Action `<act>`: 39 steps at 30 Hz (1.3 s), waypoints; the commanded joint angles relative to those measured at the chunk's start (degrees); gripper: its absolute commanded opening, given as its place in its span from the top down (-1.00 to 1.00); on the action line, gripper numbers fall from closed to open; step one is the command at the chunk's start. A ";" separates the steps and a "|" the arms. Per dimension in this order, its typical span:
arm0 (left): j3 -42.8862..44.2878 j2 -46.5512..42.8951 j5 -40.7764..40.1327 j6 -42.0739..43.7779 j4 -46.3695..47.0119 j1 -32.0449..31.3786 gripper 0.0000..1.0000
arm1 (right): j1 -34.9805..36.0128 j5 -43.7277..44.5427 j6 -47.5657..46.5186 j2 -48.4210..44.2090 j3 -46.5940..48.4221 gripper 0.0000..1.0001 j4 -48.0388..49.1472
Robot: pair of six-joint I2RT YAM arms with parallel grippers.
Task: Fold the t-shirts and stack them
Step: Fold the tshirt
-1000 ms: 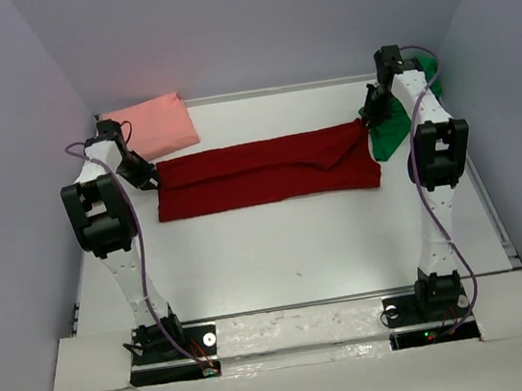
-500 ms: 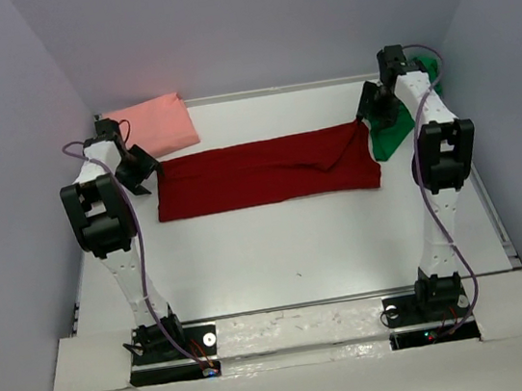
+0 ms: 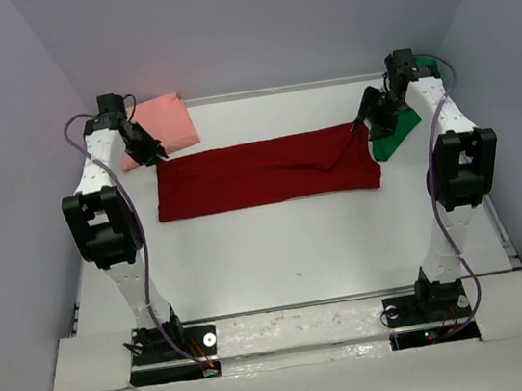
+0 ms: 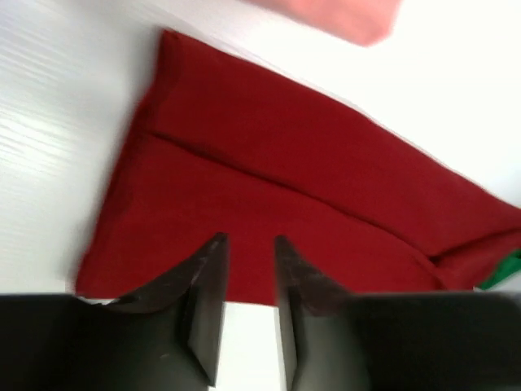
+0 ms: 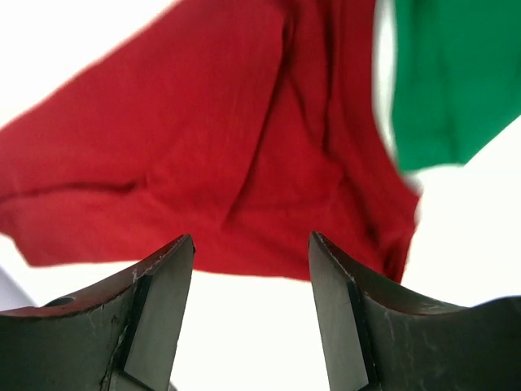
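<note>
White table [image 3: 277, 242] holds the dark red t-shirt [image 3: 267, 170] mid-frame; my left gripper [image 4: 249, 240] and right gripper [image 5: 251, 240], released, must pinch its 2 ends evenly.

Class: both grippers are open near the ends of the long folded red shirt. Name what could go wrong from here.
1. The green shirt lies right beside the red shirt's right end, so the right gripper might pinch both.
2. That end has a loose slanted flap, so the next fold may come out crooked.
3. The left gripper hangs near the pink shirt and could drag it.
</note>
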 commanded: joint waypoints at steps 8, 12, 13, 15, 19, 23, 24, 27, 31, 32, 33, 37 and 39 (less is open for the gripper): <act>-1.72 -4.97 11.07 -2.34 4.84 -18.60 1.00 | 2.61 -13.40 6.65 -10.10 -16.91 -0.23 8.19; 2.40 -1.10 12.22 -1.38 5.11 -24.15 1.00 | 4.45 -14.11 8.40 -10.02 -19.20 -0.23 10.57; 2.59 -0.57 12.22 -1.46 5.11 -24.16 1.00 | 5.16 -14.11 8.75 -10.02 -19.46 -0.23 11.10; 2.68 0.74 13.70 -1.38 6.33 -25.56 1.00 | 5.77 -14.02 9.46 -9.84 -19.99 -0.23 12.76; 3.03 3.12 15.47 -0.33 6.87 -27.50 1.00 | 6.83 -13.67 10.60 -9.40 -22.09 -0.22 15.05; 2.41 4.61 15.82 0.91 7.13 -29.08 1.00 | 8.06 -12.80 11.66 -9.05 -24.03 -0.21 18.13; 2.24 5.23 15.73 1.26 7.57 -29.35 1.00 | 8.06 -12.45 11.92 -8.53 -24.47 -0.21 18.91; 1.01 6.63 15.64 1.70 8.10 -30.14 1.00 | 8.68 -11.74 12.53 -8.00 -25.71 -0.17 20.68; 0.48 8.13 15.56 1.61 8.71 -30.49 1.00 | 9.21 -10.77 12.63 -7.38 -26.41 -0.17 21.21; 0.48 8.39 15.47 1.61 8.89 -30.49 1.00 | 9.21 -10.34 12.63 -7.38 -26.59 -0.17 21.56; 0.74 8.66 15.56 1.61 8.98 -30.58 1.00 | 9.21 -10.16 12.63 -7.38 -26.67 -0.17 21.65; 1.09 10.68 16.17 1.87 9.06 -31.37 1.00 | 9.73 -9.46 12.71 -6.15 -26.67 -0.16 22.53; 1.09 11.38 16.43 2.05 8.98 -31.89 1.00 | 9.73 -9.19 12.71 -5.01 -26.85 -0.15 22.88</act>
